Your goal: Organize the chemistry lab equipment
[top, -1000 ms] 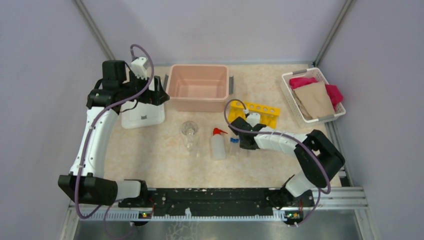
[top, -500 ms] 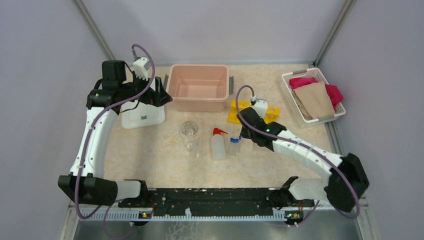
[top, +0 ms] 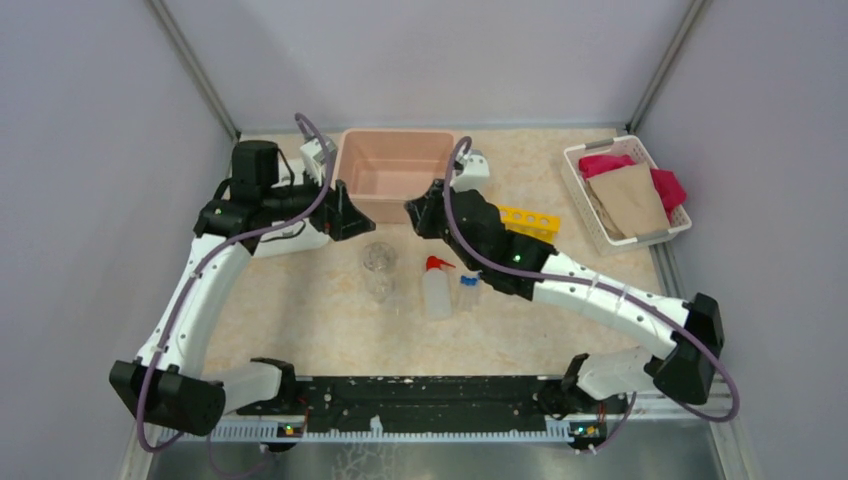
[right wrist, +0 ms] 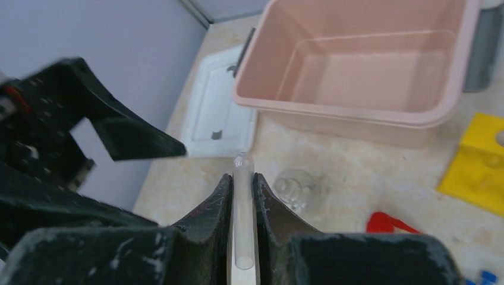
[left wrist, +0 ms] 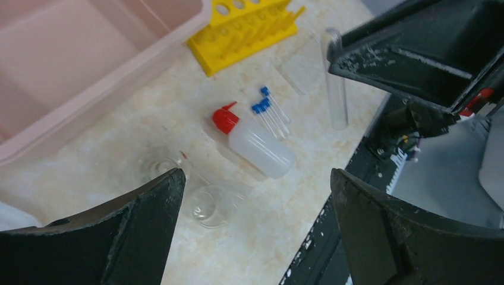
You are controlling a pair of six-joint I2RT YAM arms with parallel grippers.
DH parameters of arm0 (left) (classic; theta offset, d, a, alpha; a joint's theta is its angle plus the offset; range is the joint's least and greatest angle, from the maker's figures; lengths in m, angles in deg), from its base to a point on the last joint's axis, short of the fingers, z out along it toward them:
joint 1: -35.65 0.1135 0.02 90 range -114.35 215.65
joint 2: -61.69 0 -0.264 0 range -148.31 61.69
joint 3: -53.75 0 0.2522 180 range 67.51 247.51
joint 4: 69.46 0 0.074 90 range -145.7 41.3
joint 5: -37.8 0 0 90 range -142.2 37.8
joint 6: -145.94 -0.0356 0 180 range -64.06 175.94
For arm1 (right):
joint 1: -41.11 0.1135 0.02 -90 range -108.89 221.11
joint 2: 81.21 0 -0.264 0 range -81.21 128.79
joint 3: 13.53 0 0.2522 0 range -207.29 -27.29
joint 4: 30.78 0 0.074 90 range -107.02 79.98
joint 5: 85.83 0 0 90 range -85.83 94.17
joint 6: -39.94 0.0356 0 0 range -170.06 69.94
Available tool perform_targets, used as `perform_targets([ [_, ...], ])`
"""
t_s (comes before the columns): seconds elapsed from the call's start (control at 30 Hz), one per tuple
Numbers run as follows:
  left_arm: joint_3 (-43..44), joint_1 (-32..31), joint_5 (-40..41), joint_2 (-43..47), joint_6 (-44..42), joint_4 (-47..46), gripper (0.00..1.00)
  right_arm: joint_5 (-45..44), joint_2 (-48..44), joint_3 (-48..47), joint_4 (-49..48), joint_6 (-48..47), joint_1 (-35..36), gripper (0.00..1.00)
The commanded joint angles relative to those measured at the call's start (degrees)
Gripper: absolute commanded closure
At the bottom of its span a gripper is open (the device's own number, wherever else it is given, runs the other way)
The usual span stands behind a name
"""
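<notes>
My right gripper (top: 417, 213) is shut on a clear uncapped glass tube (right wrist: 242, 208) and holds it above the table in front of the pink bin; the tube also shows in the left wrist view (left wrist: 334, 77). My left gripper (top: 348, 220) is open wide and empty, just left of it and above the clear glass flask (top: 379, 262) (left wrist: 202, 202). The white squeeze bottle with red nozzle (top: 435, 288) (left wrist: 258, 145) lies beside the flask. Small blue-capped tubes (top: 468, 290) (left wrist: 270, 113) lie right of the bottle. The yellow holed rack (top: 528, 222) (left wrist: 246, 27) stands behind them.
A pink bin (top: 395, 175) (right wrist: 362, 59) stands at the back centre. A white lid (right wrist: 217, 116) lies left of it, mostly under my left arm. A white basket of pink and tan cloths (top: 625, 190) sits at the back right. Walls close in on both sides.
My right gripper has swung from beside the blue-capped tubes up and left to the front of the pink bin. My left gripper has moved right from the white lid toward the flask.
</notes>
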Motion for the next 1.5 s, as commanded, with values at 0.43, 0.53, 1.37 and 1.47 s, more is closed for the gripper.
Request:
perform_targets([
  [0.43,-4.4,-3.5,-8.5,1.6,2.2,-6.4,0.23,0.8,11.1,-11.3,-14.4,2.3,4.9,1.00],
  [0.53,-4.5,-3.6,-9.3,0.8,2.6,-6.3,0.26,0.8,11.4,-11.4,-15.0,2.4,5.0,1.00],
  [1.37,-3.6,-4.0,-8.6,0.0,-16.1,1.1,0.81,22.7,15.0,-28.0,21.3,6.3,-5.9,0.56],
  [1.47,-3.8,-4.3,-8.7,0.3,-16.8,1.4,0.80,25.6,16.5,-30.5,22.8,5.9,-6.3,0.56],
])
